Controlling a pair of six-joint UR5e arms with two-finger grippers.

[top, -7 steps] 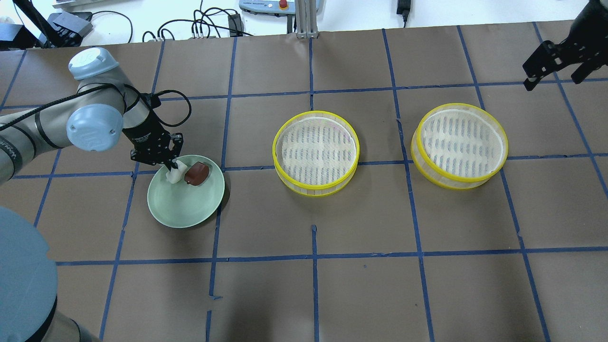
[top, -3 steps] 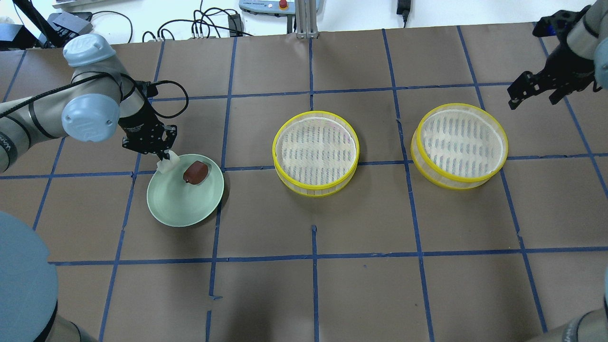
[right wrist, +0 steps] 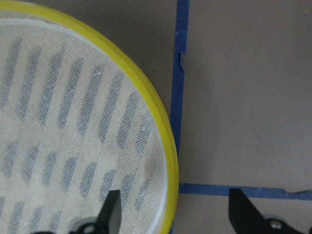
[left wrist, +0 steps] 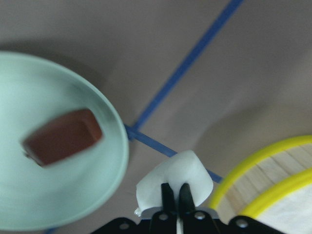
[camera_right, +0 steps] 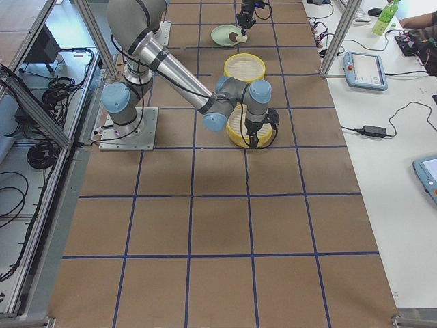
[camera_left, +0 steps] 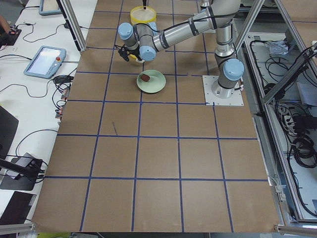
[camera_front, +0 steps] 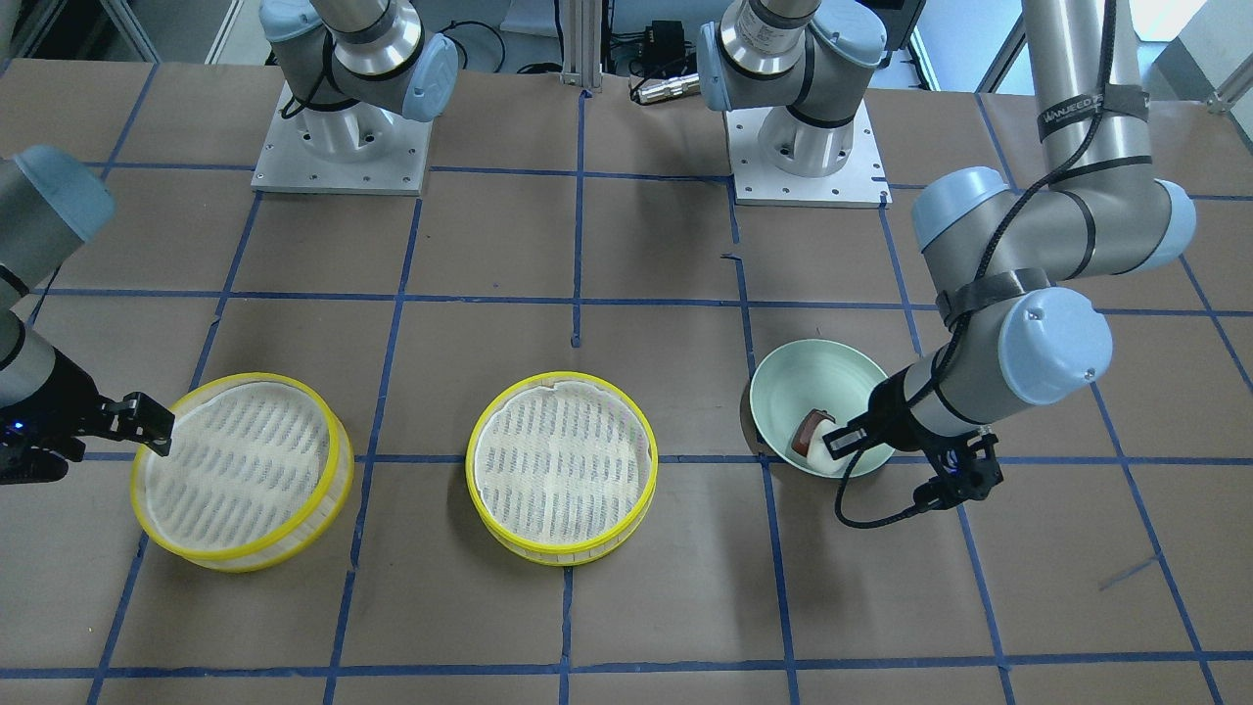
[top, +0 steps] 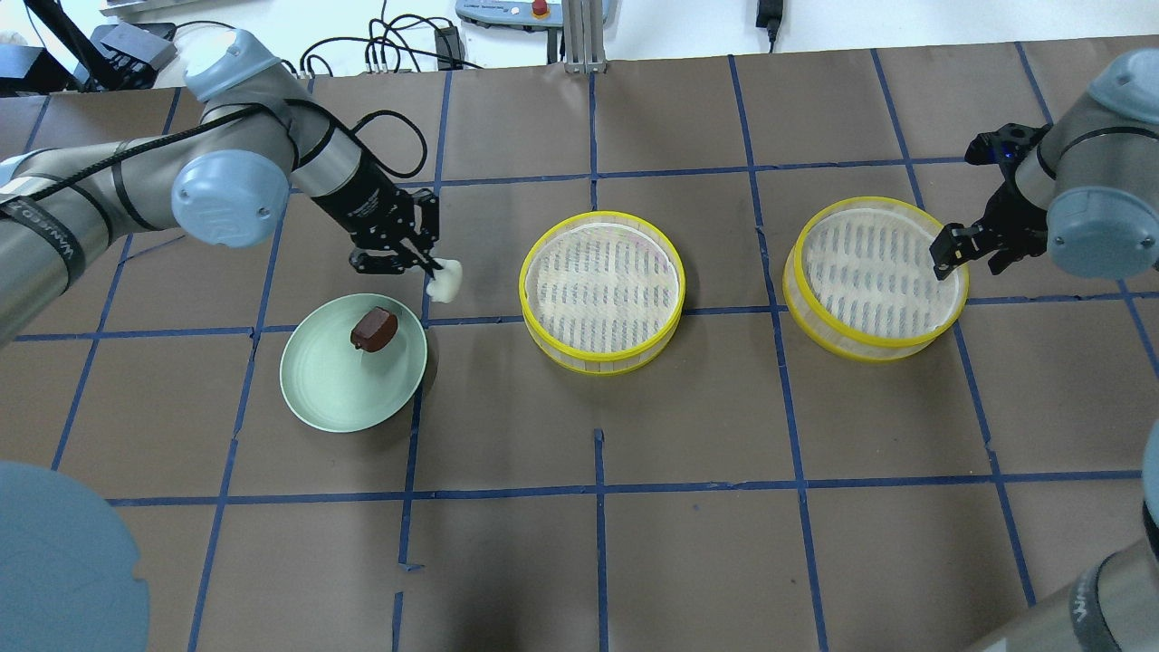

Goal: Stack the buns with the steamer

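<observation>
A robotics lab — a worktop [top: 688, 561] gridded with blue tape [top: 598, 489], arm bases [camera_front: 338, 127] bolted to metal plates [camera_front: 284, 174], teach pendants [camera_left: 44, 62] and loose cables [camera_left: 296, 148] alongside.

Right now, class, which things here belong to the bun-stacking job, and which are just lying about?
Job: white bun in the left gripper; brown bun in the green bowl; middle steamer; right steamer, with the right gripper open at its rim.
Lying about: cables; tablet; green bottle.
</observation>
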